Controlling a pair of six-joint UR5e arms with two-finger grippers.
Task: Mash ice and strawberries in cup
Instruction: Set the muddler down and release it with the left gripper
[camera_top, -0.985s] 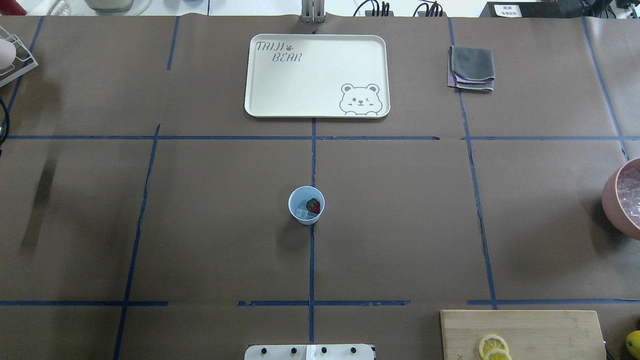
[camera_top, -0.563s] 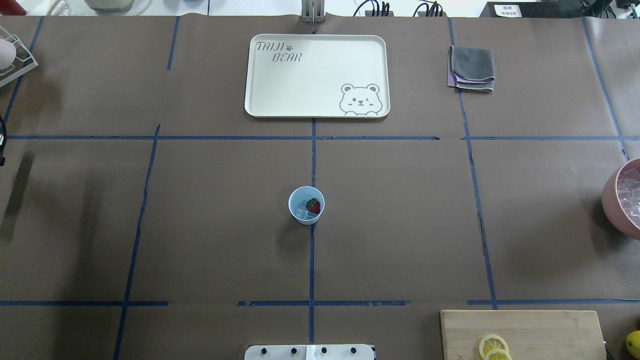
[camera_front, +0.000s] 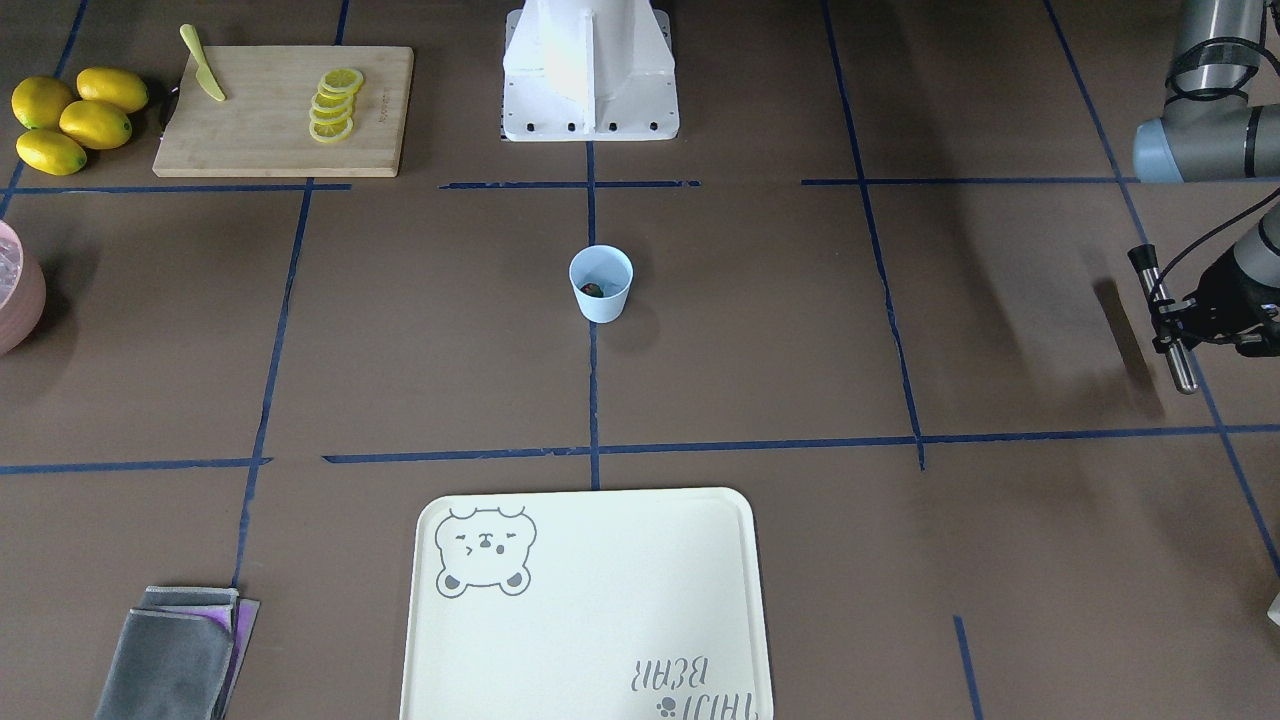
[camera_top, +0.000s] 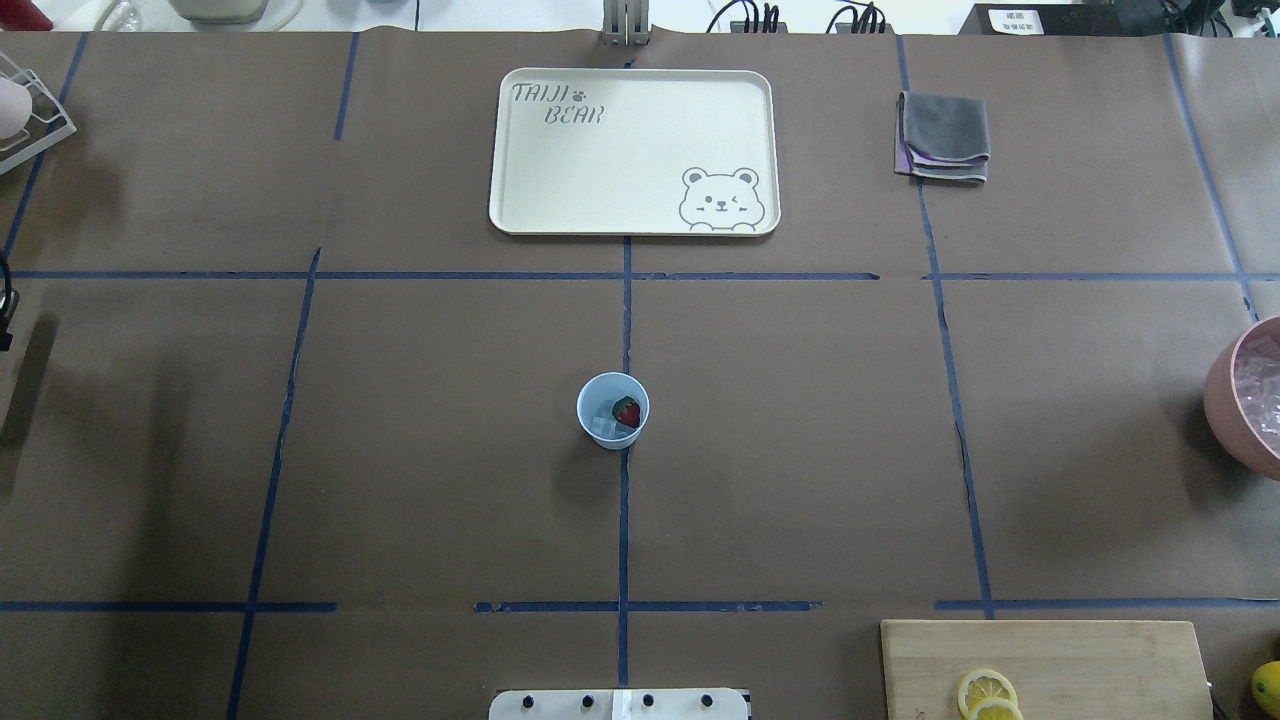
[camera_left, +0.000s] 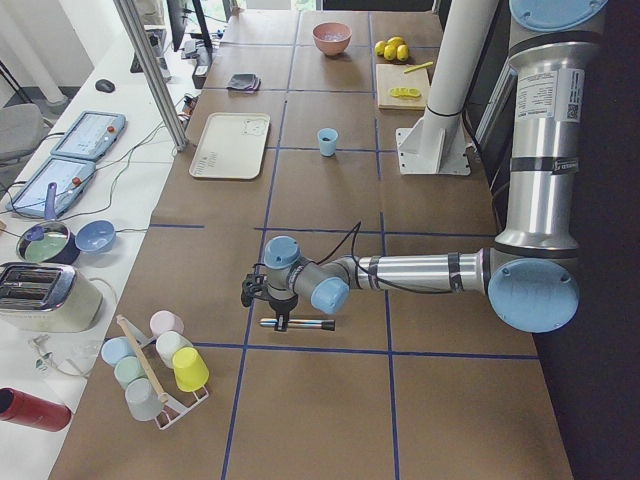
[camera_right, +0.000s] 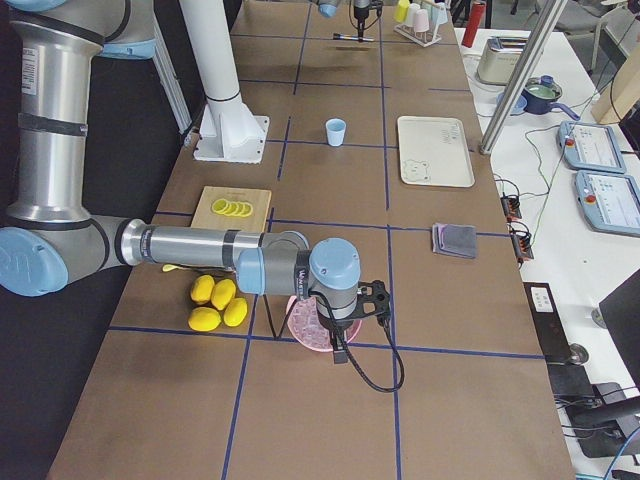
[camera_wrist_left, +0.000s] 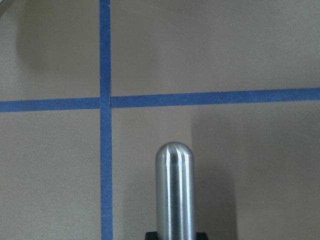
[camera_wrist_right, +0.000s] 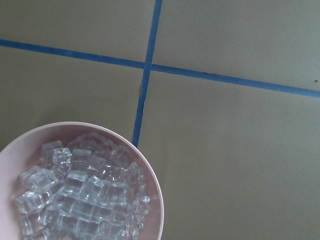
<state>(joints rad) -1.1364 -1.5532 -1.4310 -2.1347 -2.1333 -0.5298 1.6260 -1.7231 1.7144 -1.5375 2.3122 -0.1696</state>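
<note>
Steel muddler (camera_front: 1179, 362) pinched in the left gripper's (camera_front: 1172, 325) jaws, well apart from the cup (camera_front: 601, 290): next, set it down on the table and let go.

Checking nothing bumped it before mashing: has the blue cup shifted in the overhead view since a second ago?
No. The cup sits in the same spot, its right edge overlapping the vertical blue tape line, as before.
</note>
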